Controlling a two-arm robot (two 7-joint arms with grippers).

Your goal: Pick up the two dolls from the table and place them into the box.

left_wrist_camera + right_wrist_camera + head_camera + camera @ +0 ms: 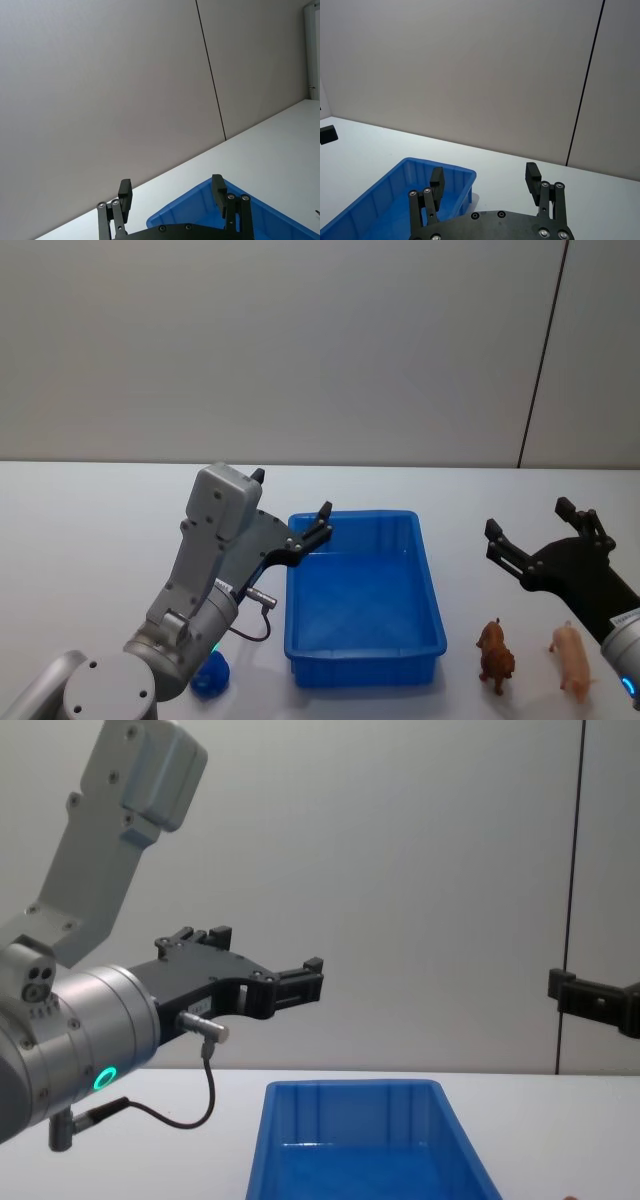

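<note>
The blue box (pixel 365 592) stands empty in the middle of the white table (pixel 90 540). To its right, near the front edge, a brown four-legged doll (pixel 495 654) stands beside a pale pink doll (pixel 572 661). My right gripper (pixel 530 519) hovers open above and just behind the dolls, holding nothing. Over the box's far left corner my left gripper (pixel 292 494) is raised and open, also holding nothing. The left wrist view has the left gripper (pixel 171 192) above the box (pixel 265 217). The right wrist view has the right gripper (pixel 485 179) beside the box (pixel 380 202).
A small blue object (pixel 212 676) lies on the table to the left of the box's front left corner, under my left arm. A plain grey wall with a dark vertical seam (pixel 540 355) closes the far side. The chest view has the box (pixel 360 1145) low in the centre.
</note>
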